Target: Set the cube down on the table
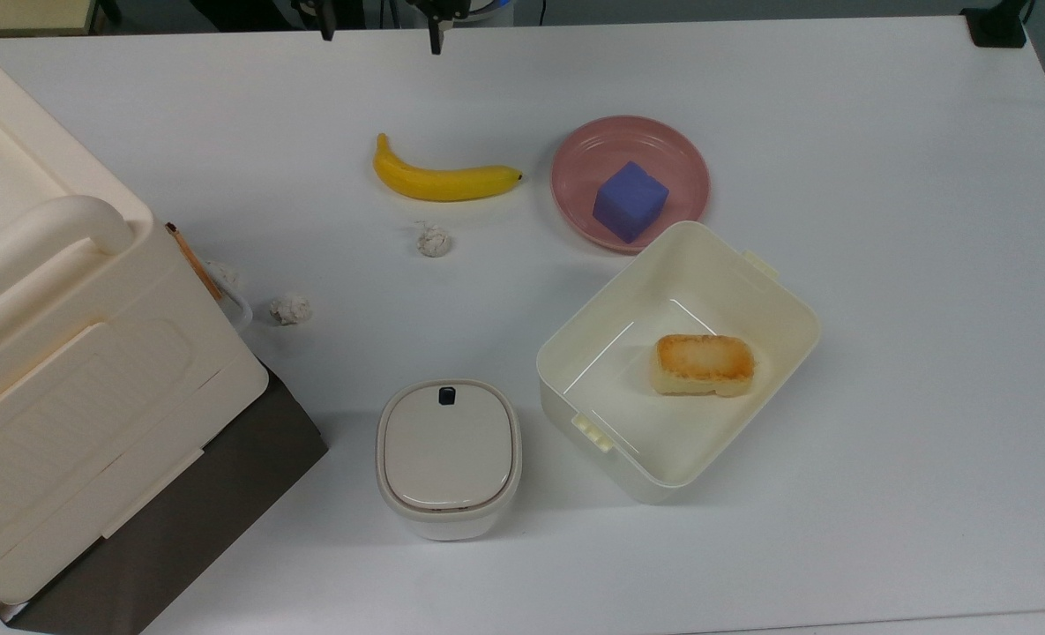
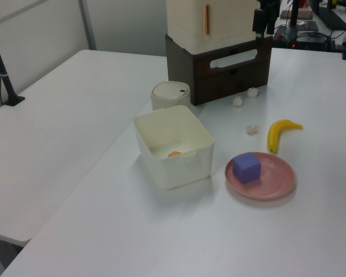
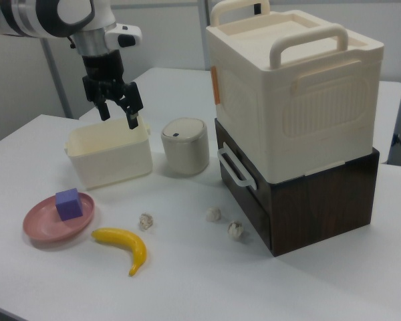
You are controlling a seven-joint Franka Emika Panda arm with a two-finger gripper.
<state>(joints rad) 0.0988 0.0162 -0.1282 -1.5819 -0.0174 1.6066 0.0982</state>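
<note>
White tabletop (image 1: pixel 884 265) spans nearly the whole top view, with a second white table to the left in the left view. Near the upper middle of the top view the blue-purple cube (image 1: pixel 630 201) sits on a round pink plate (image 1: pixel 681 154), toward the plate's lower edge; in the right view the same cube (image 3: pixel 68 203) and plate (image 3: pixel 37 226) lie at the lower left of the frame. Just below the plate in the top view stands an open cream plastic box (image 1: pixel 734 273), and a toasted bread block (image 1: pixel 704 363) lies on its floor. A banana (image 1: pixel 444 179) rests on the table left of the plate, with a crumpled paper ball (image 1: pixel 433 239) below it and another (image 1: pixel 290 309) farther left. A lidded cream canister (image 1: pixel 448 457) stands at the lower middle. At the left edge a large cream case (image 1: pixel 55 353) is stacked on a dark brown drawer unit (image 3: pixel 321 194).

In the right view the gripper (image 3: pixel 118 115) hangs in the upper left of the frame, above the table and well apart from the cube, its two fingers spread apart with nothing between them. In the top view the gripper (image 1: pixel 381 33) shows at the top edge.
</note>
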